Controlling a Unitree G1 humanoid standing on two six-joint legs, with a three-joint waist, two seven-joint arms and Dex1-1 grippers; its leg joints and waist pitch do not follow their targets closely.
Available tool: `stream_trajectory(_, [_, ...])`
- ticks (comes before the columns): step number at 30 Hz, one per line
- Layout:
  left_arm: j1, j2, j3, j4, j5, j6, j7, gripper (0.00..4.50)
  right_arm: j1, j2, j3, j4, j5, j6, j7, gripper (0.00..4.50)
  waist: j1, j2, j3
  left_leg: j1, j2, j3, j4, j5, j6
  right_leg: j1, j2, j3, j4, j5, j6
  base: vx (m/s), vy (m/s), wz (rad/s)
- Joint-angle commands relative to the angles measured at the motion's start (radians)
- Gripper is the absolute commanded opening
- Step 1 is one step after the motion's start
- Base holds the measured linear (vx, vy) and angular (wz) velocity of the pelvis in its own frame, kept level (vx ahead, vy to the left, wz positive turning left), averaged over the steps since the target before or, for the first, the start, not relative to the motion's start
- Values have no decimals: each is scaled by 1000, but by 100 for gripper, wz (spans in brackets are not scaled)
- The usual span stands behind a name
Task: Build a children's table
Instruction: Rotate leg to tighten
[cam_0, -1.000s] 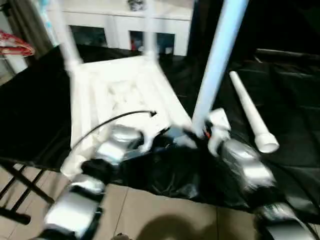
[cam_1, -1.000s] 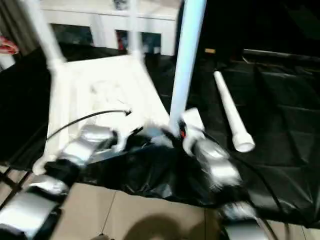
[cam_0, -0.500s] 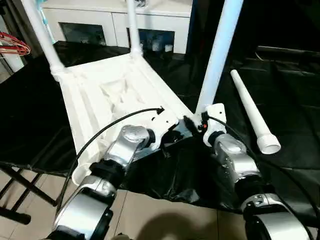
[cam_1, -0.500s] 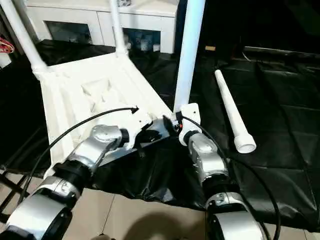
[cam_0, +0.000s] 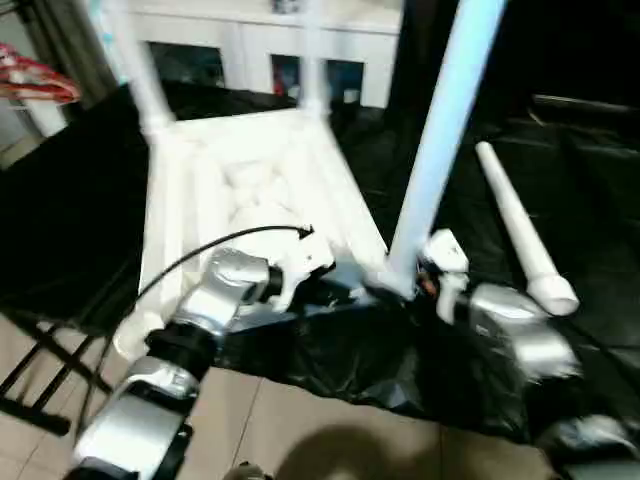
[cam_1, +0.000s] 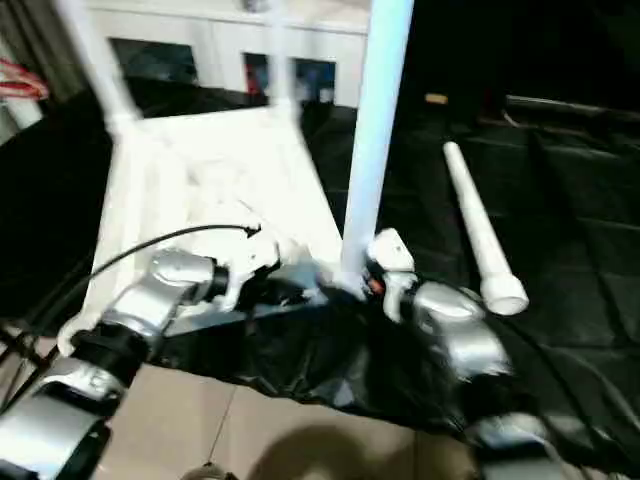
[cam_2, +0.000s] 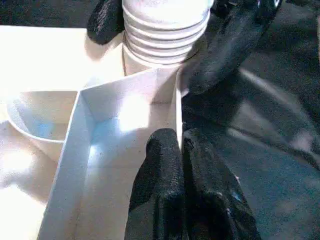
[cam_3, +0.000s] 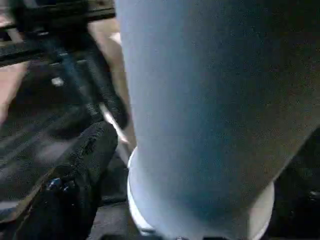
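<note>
Right hand (cam_1: 352, 283) loosens at the near leg (cam_1: 375, 140).
Its black fingers (cam_2: 227, 45) now stand spread either side of the leg's ribbed base; the forearm swings out to the right.

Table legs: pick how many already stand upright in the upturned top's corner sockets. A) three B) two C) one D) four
A: three legs rise from the tabletop, two at the far corners and one near the right gripper, while the fourth leg lies loose on the black sheet.
</note>
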Motion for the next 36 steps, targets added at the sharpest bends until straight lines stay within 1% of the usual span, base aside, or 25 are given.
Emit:
stream_trajectory(1, [-25, -4, -26, -18, -14, -29, -58, 0, 20, -4, 35, -43, 16, 18, 67, 384, -2, -3, -68, 1, 3, 12, -63, -233, 70, 62, -37, 33, -65, -175, -237, 0, 0, 0])
stream_trajectory(4, [-30, 9, -26, -6, -12, -43, -79, 0, 30, -14, 34, -72, 34, 43, 91, 374, -1, -3, -68, 0, 2, 10, -63, -226, 66, 64, -37, 32, -64, -170, -236, 0, 0, 0])
stream_trajectory(5, [-33, 22, -29, -3, -19, -44, -107, 0, 38, -25, 41, -99, 46, 64, 116, 352, 0, -4, -69, 0, 2, 11, -62, -224, 64, 64, -38, 33, -63, -168, -238, 0, 0, 0])
stream_trajectory(6, [-34, 26, -30, -2, -20, -46, -115, 0, 40, -29, 44, -106, 48, 71, 125, 352, 1, -4, -69, 0, 2, 11, -63, -222, 65, 64, -37, 33, -63, -168, -236, 0, 0, 0])
stream_trajectory(8, [-35, 34, -31, -1, -23, -50, -138, 0, 47, -38, 50, -125, 54, 89, 143, 337, 1, -4, -70, -1, 2, 11, -62, -214, 66, 65, -38, 33, -62, -162, -236, 0, 0, 0])
stream_trajectory(9, [-35, 37, -32, 0, -22, -53, -142, 0, 50, -39, 52, -129, 54, 90, 145, 321, 2, -7, -69, -2, 2, 11, -62, -209, 66, 65, -38, 33, -62, -160, -235, 0, 0, 0])
stream_trajectory(10, [-35, 38, -32, 0, -22, -54, -143, 0, 50, -40, 52, -130, 54, 90, 146, 321, 3, -6, -70, -1, 2, 11, -61, -208, 65, 64, -38, 32, -61, -159, -236, 0, 0, 0])
stream_trajectory(12, [-35, 44, -33, 4, -21, -61, -152, 0, 56, -42, 53, -140, 55, 96, 151, 293, 3, -6, -69, -2, 2, 11, -62, -213, 61, 64, -39, 33, -63, -174, -231, 0, 0, 0])
stream_trajectory(17, [-29, 42, -29, 11, -19, -67, -142, 0, 75, -34, 60, -170, 65, 129, 146, 278, 6, -6, -70, -2, 2, 10, -61, -204, 57, 64, -40, 33, -62, -174, -226, 0, 0, 0])
stream_trajectory(18, [-30, 32, -23, 14, -19, -62, -118, 0, 78, -26, 56, -170, 67, 131, 132, 278, 6, -6, -70, -2, 2, 11, -61, -204, 57, 64, -39, 33, -63, -173, -227, 0, 0, 0])
stream_trajectory(19, [-33, 19, -15, 20, -19, -56, -86, 0, 79, -12, 48, -166, 67, 136, 105, 278, 7, -7, -69, -3, 1, 11, -61, -203, 55, 64, -40, 33, -63, -177, -225, 0, 0, 0])
stream_trajectory(20, [-36, 5, -7, 25, -19, -48, -52, 0, 79, 5, 39, -158, 63, 138, 71, 277, 7, -6, -68, 0, 2, 11, -63, -215, 50, 61, -40, 33, -66, -203, -219, 0, 0, 0])
stream_trajectory(22, [-44, -18, 8, 37, -18, -28, 8, 0, 73, 36, 23, -133, 47, 123, 0, 277, 6, -8, -66, -1, 0, 11, -64, -224, 41, 62, -42, 33, -69, -234, -209, 0, 0, 0])
stream_trajectory(23, [-52, -37, 18, 46, -19, -19, 51, 0, 60, 65, 7, -99, 29, 120, -75, 276, 2, -8, -64, -1, -3, 10, -67, -243, 28, 60, -43, 32, -77, -306, -183, 0, 0, 0])
stream_trajectory(24, [-56, -46, 24, 51, -19, -15, 72, 0, 52, 80, -1, -81, 20, 119, -114, 276, 1, -7, -63, 1, -3, 8, -69, -255, 24, 58, -44, 31, -81, -337, -176, 0, 0, 0])
stream_trajectory(25, [-64, -67, 29, 59, -12, -9, 124, 0, 32, 118, -24, -35, 4, 115, -211, 276, -5, -11, -63, -2, -4, 6, -71, -252, 17, 61, -44, 31, -82, -356, -161, 0, 0, 0])
stream_trajectory(26, [-70, -88, 33, 64, -6, 2, 168, 0, 13, 150, -41, 6, -8, 113, -291, 276, -14, -8, -62, -4, -5, 5, -73, -256, 7, 59, -46, 30, -84, -381, -153, 0, 0, 0])
stream_trajectory(27, [-75, -103, 35, 67, -2, 13, 196, 0, 0, 172, -51, 32, -17, 109, -343, 276, -19, -9, -61, -4, -6, 3, -74, -262, 2, 60, -47, 27, -86, -406, -146, 0, 0, 0])
stream_trajectory(28, [-86, -135, 43, 77, 7, 25, 268, 0, -26, 214, -73, 78, -20, 106, -434, 276, -26, -10, -61, -4, -9, 2, -73, -265, -3, 61, -46, 26, -90, -436, -132, 0, 0, 0])
stream_trajectory(29, [-88, -139, 44, 78, 8, 26, 278, 0, -29, 220, -76, 84, -19, 106, -446, 275, -31, -10, -60, -3, -9, 2, -73, -269, -3, 57, -46, 27, -93, -445, -130, 0, 0, 0])
stream_trajectory(30, [-103, -182, 55, 91, 19, 45, 378, 0, -68, 267, -98, 149, -35, 105, -576, 275, -37, -11, -60, -1, -11, 3, -72, -272, 4, 58, -44, 26, -97, -458, -124, 0, 0, 0])
stream_trajectory(31, [-104, -184, 56, 92, 19, 45, 382, 0, -70, 268, -98, 151, -36, 105, -581, 275, -43, -11, -62, -2, -13, 3, -71, -254, 6, 56, -43, 28, -95, -434, -129, 0, 0, 0])
stream_trajectory(32, [-111, -214, 66, 96, 20, 60, 442, 0, -97, 296, -108, 197, -55, 100, -673, 275, -45, -11, -64, -4, -13, 4, -70, -230, 7, 57, -41, 28, -90, -401, -134, 0, 0, 0])
stream_trajectory(33, [-112, -227, 67, 95, 20, 65, 458, 0, -110, 308, -111, 219, -62, 96, -708, 275, -47, -10, -66, -4, -13, 4, -69, -222, 8, 58, -40, 28, -89, -381, -140, 0, 0, 0])
stream_trajectory(36, [-105, -255, 58, 82, 17, 64, 466, 0, -138, 341, -126, 262, -60, 70, -743, 275, -49, -10, -69, -9, -13, 5, -66, -196, 30, 63, -37, 29, -80, -279, -169, 0, 0, 0])
